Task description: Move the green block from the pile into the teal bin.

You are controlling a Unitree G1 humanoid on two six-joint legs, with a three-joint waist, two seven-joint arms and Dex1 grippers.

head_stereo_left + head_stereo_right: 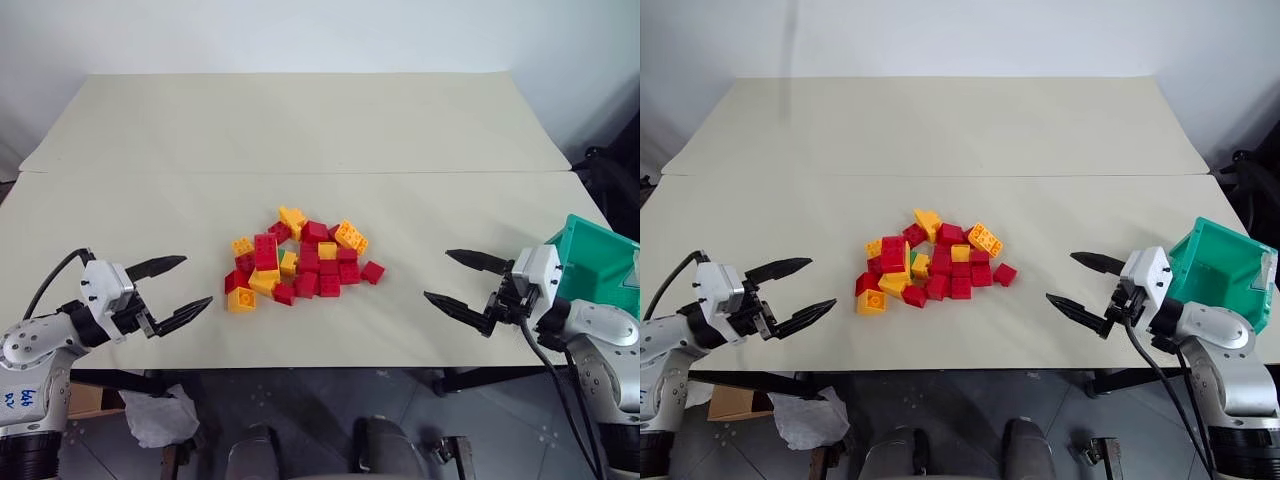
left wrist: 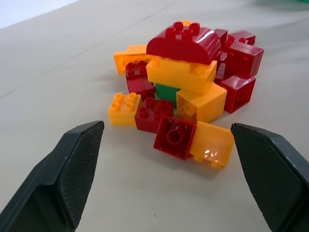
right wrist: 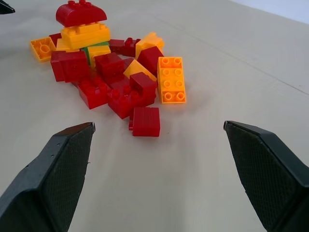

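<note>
The pile point(image 1: 300, 262) of red and yellow-orange studded bricks lies in the middle of the table. The green block point(image 2: 166, 92) sits buried inside it, under a yellow brick topped by a rounded red one, and only a small green face point(image 3: 88, 48) shows. The teal bin point(image 1: 600, 262) stands at the table's right front edge. My left gripper point(image 1: 198, 280) hovers open to the left of the pile, pointing toward it. My right gripper point(image 1: 436, 274) hovers open on the pile's right, just in front of the bin. Neither holds anything.
The beige table point(image 1: 300, 130) has a seam running across it behind the pile. A lone red brick point(image 1: 373, 272) lies at the pile's right edge. White crumpled material point(image 1: 160, 415) lies on the floor below the front edge.
</note>
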